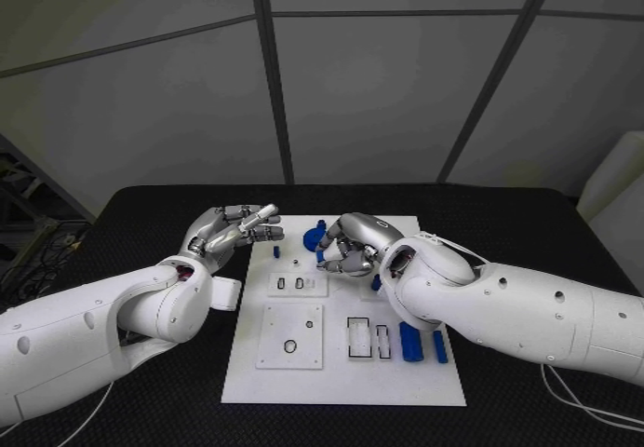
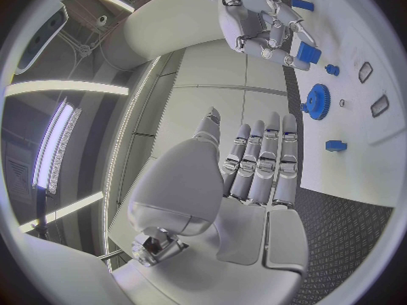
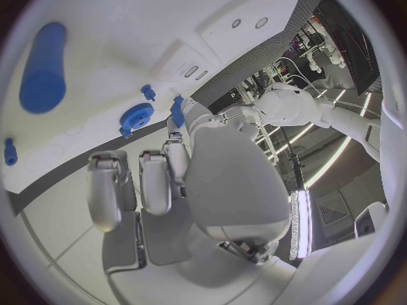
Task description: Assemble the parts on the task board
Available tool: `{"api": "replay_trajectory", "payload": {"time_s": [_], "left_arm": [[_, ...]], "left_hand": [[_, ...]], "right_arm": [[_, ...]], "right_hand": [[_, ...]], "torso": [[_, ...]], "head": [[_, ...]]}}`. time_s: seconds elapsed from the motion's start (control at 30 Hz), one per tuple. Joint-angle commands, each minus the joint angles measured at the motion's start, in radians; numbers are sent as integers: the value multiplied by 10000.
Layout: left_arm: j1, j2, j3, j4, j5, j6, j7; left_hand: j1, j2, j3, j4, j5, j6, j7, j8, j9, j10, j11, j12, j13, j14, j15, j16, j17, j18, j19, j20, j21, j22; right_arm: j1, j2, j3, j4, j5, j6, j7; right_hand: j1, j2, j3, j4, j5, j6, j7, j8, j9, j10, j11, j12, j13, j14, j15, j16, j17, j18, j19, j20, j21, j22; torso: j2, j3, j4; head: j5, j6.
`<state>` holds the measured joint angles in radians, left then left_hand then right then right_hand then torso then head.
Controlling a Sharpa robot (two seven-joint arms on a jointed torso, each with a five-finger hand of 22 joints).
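Observation:
The white task board [image 1: 342,377] lies in the middle of the black table. My left hand [image 1: 235,228] [image 2: 254,163] hovers by the board's far left edge, fingers straight and apart, holding nothing. My right hand [image 1: 352,244] [image 3: 169,176] is curled over the board's far end and pinches a small blue block [image 2: 307,51] [image 3: 177,110] at its fingertips. A blue gear [image 1: 316,235] [image 2: 318,102] [image 3: 136,115] stands on the board between the two hands. A small blue peg [image 1: 276,250] [image 2: 336,145] sits near the left hand.
Two long blue bars [image 1: 409,341] [image 1: 439,345] lie at the board's right side beside rectangular slots [image 1: 360,337]. Two raised white plates [image 1: 298,282] [image 1: 291,337] carry small openings. A large blue cylinder [image 3: 43,68] stands upright on the board. Black table surrounds the board.

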<state>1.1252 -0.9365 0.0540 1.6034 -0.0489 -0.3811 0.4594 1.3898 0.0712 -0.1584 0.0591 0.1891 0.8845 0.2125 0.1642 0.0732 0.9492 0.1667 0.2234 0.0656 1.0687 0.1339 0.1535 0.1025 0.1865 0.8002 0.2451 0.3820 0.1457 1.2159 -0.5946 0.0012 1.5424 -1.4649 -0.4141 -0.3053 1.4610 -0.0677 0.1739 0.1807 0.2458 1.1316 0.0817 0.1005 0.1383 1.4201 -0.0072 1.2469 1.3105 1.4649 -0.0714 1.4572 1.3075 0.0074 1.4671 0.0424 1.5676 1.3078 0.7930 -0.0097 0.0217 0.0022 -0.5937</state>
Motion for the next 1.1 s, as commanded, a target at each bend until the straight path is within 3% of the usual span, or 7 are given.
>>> {"api": "replay_trajectory", "payload": {"time_s": [0.03,0.2,0.37,1.1], "left_arm": [[23,8,10,13,-14,103,49],[30,26,11,10,-14,109,51],[36,27,11,5,-14,107,48],[42,30,11,-18,-14,121,24]], "left_hand": [[15,65,0,-87,-22,53,35,-65,-14,44,57,-42,-4,-69,19,-53,16,-47,25,-4,4,-10],[16,62,-4,-93,-21,53,35,-67,-14,45,57,-45,-4,-71,20,-57,16,-47,24,-4,3,-12],[16,62,-4,-93,-21,53,35,-67,-14,45,57,-45,-4,-71,20,-57,16,-47,24,-4,3,-12],[12,62,-15,-104,-20,57,36,-73,-15,50,58,-53,-4,-73,21,-67,17,-48,20,-2,-1,-17]], "right_arm": [[-57,179,-24,8,-683,217,-539],[-151,370,-194,50,-804,360,-608],[-220,473,-256,46,-856,440,-645],[-322,633,-296,-80,-905,708,-703]], "right_hand": [[104,236,-3,-65,36,207,-141,47,277,-29,-32,-27,36,626,-59,24,640,-74,1037,-57,32,2630],[99,235,-5,-66,36,206,-140,46,278,-29,-31,-28,35,625,-59,23,639,-74,1037,-57,32,2630],[82,230,-12,-67,39,205,-138,40,282,-30,-29,-30,34,624,-58,20,635,-74,1037,-58,32,2630],[-71,170,-75,-85,46,114,-102,-61,302,-59,-4,-81,5,605,-44,-31,560,-74,1037,-55,32,2630]], "torso": [[1,16,-21],[5,13,-9],[4,23,-18],[3,22,-21]], "head": [[63,-69],[71,-158],[128,-201],[203,-255]]}}
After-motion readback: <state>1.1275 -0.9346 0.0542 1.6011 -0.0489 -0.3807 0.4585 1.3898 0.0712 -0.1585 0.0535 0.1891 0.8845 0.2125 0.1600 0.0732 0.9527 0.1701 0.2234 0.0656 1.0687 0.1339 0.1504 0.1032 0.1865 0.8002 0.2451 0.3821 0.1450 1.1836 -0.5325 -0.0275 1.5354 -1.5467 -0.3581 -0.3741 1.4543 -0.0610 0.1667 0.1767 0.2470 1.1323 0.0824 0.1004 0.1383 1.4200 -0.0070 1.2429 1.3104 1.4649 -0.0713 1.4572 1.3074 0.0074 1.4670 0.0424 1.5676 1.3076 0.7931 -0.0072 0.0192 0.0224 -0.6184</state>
